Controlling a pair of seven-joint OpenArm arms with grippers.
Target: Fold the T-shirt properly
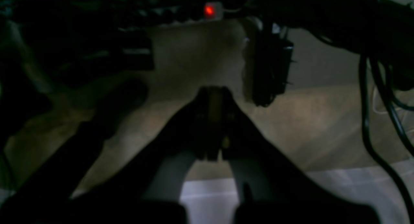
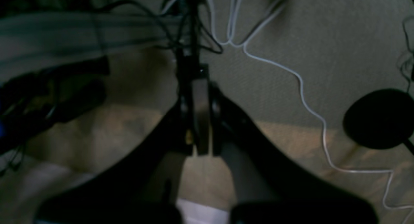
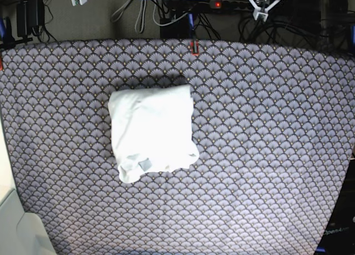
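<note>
Only base view shows folded T-shirt (image 3: 152, 131), wrist views: left gripper (image 1: 214, 120) closed, right gripper (image 2: 200, 120) closed

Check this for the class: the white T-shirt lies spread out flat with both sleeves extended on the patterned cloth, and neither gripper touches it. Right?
Not quite. The base view shows the T-shirt folded into a compact bundle on the patterned cloth, sleeves tucked away. Neither gripper touches it.

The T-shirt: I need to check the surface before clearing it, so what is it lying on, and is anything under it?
The T-shirt lies folded on the patterned tablecloth. Nothing rests on top. Whatever is beneath the bundle is covered.
</note>
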